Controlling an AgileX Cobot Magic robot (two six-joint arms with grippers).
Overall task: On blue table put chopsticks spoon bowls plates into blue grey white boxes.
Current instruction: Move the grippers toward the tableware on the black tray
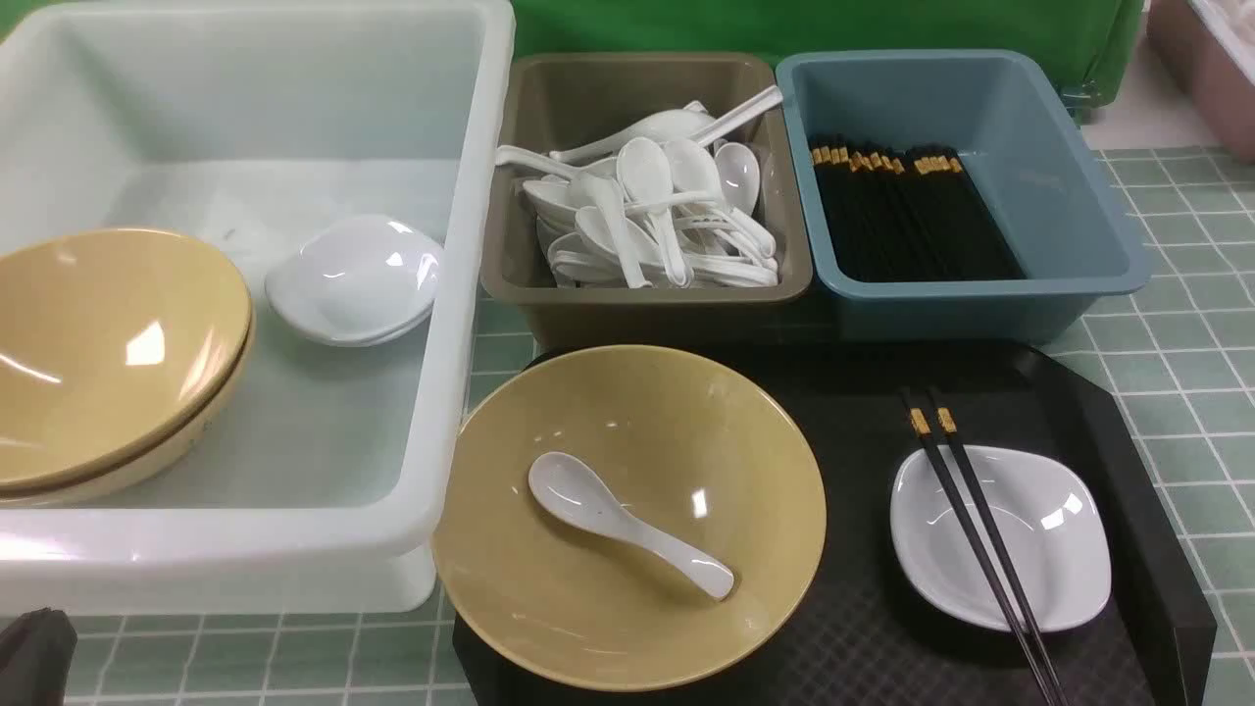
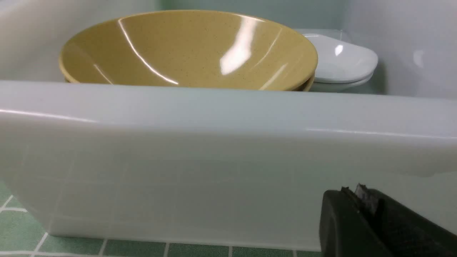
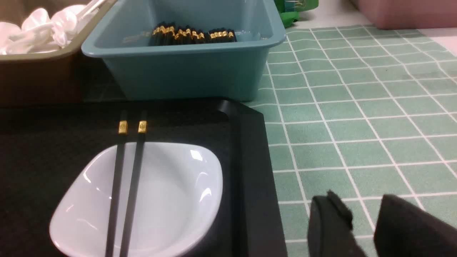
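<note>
On the black tray, a tan bowl (image 1: 627, 510) holds a white spoon (image 1: 627, 523). Beside it, two chopsticks (image 1: 980, 534) lie across a white plate (image 1: 1039, 559), also seen in the right wrist view as chopsticks (image 3: 125, 185) on the plate (image 3: 167, 200). The white box (image 1: 461, 294) holds stacked tan bowls (image 1: 108, 353) and plates (image 1: 353, 279). Spoons fill the grey box (image 1: 529, 294); chopsticks lie in the blue box (image 1: 1079, 216). My left gripper (image 2: 355, 191) is shut and empty, just outside the white box's near wall (image 2: 214, 160). My right gripper (image 3: 360, 203) is open over the blue table (image 3: 339, 135), right of the tray.
The black tray (image 1: 1128, 471) has raised sides and stands in front of the grey and blue boxes. A pinkish bin (image 1: 1211, 69) sits at the far right. Green cloth (image 1: 882, 25) hangs behind the boxes.
</note>
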